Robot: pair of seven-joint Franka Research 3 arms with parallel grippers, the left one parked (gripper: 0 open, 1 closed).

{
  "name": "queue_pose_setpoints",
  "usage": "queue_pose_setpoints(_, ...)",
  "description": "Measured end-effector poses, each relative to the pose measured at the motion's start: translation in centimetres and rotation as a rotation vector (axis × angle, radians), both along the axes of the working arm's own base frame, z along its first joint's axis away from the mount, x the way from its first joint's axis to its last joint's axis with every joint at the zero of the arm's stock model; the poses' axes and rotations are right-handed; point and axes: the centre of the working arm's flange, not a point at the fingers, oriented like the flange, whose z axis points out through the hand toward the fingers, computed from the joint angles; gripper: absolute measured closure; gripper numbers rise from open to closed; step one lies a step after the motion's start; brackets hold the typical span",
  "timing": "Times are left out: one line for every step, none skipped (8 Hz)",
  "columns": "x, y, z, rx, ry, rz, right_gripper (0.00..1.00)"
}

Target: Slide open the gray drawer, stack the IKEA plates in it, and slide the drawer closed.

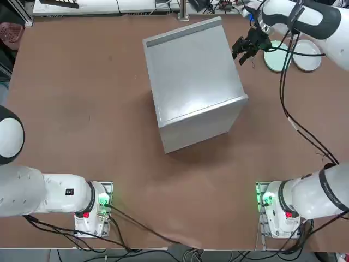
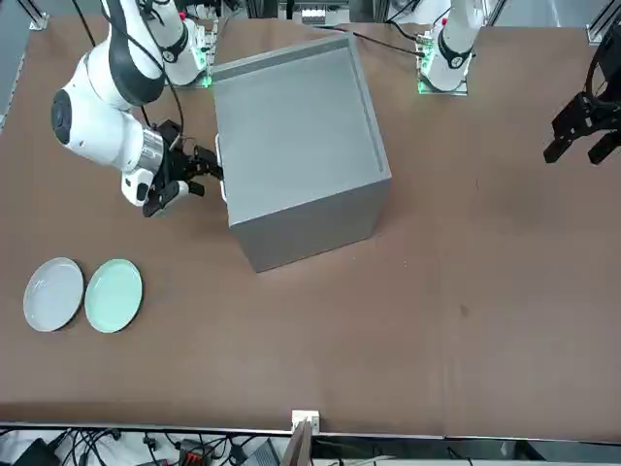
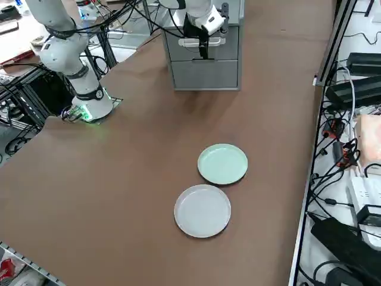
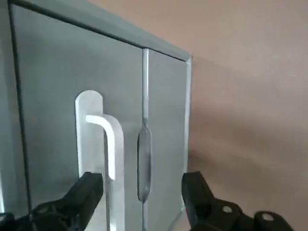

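The bench (image 1: 109, 120) carries everything, and on it the gray cabinet (image 1: 188, 76) stands between the middle and the far edge, its drawer side toward the right edge. The gray drawer (image 4: 53, 110) is in that side and looks fully closed, so I judge that the opening is the step in hand. If the cabinet is not fixed, my pull could drag it whole instead of sliding the drawer.

Toward the bench's right edge, in the far half, the mint plate (image 3: 222, 164) and the white-gray plate (image 3: 202, 211) lie flat, just beside each other, the mint one nearer to the cabinet. The drawer must come out toward them; a too long or too low pull could bring my arm against the mint plate.

My right gripper (image 4: 142, 175) is at the drawer side, its fingers apart, with nothing clamped. The white handle (image 4: 115, 149) appears much nearer to one finger than to the other. If I close without centring, that finger may push the handle sideways, or a shallow grip may slip off when I pull.
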Motion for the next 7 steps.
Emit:
queue_pose_setpoints(0.0, 0.4, -0.3, -0.002, -0.003, 0.005, 0.0)
queue_pose_setpoints(0.0, 0.3, -0.4, -0.003, -0.002, 0.002, 0.0)
queue_pose_setpoints(0.1, 0.2, -0.6, -0.004, 0.001, 0.003, 0.0)
queue_pose_setpoints(0.1, 0.2, -1.2, -0.007, 0.011, 0.006, 0.0)
queue_pose_setpoints(0.2, 0.3, -1.9, -0.008, 0.022, 0.006, 0.0)
queue_pose_setpoints(0.3, 0.3, -2.1, -0.007, 0.025, 0.004, 0.0)
queue_pose_setpoints(0.3, 0.3, -2.1, -0.007, 0.024, 0.006, 0.0)
